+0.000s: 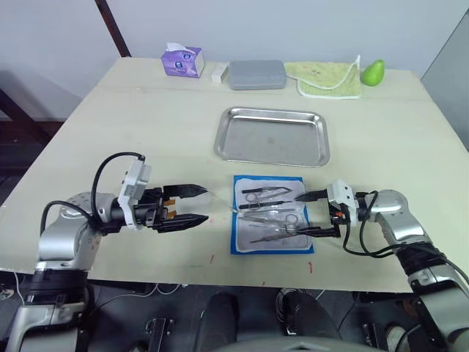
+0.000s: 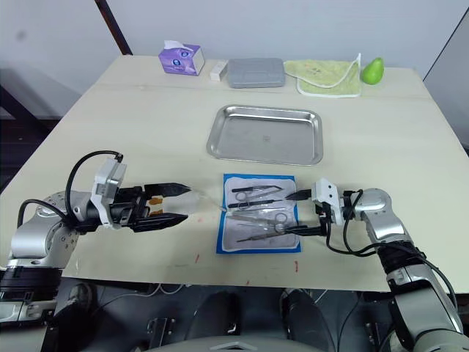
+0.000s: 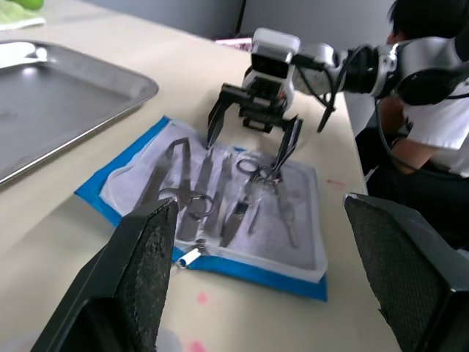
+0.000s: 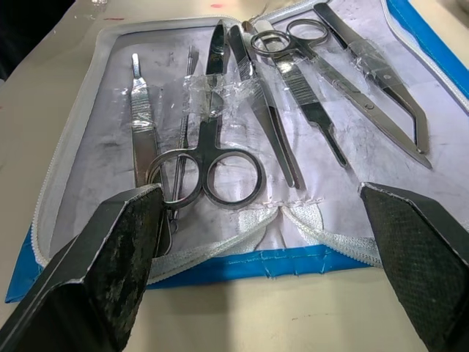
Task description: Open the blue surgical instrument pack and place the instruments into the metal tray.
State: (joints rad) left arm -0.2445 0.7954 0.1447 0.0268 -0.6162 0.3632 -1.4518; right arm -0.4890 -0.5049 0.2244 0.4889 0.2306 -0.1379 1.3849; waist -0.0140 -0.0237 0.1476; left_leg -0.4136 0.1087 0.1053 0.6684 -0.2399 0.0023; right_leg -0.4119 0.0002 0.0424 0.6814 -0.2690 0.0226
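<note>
The blue surgical instrument pack (image 1: 271, 251) lies spread open and flat near the table's front edge, whitish lining up. Several silvery instruments (image 4: 209, 158), scissors and forceps, rest on the lining under clear film strips. Behind the pack sits the metal tray (image 1: 271, 139) with nothing in it. My right gripper (image 1: 299, 215) is open at the pack's right edge, its fingertips (image 3: 210, 143) down over the ring handles without gripping any. A short way left of the pack, my left gripper (image 1: 207, 204) hovers open, and a bit of clear film shows near its tips.
Along the far edge stand a purple tissue box (image 1: 182, 60), a small white block (image 1: 218, 72), a grey case (image 1: 256, 74), a white-trimmed yellow-green cloth (image 1: 330, 78) and a green pear (image 1: 373, 72). A person (image 3: 432, 117) sits at the table's front edge.
</note>
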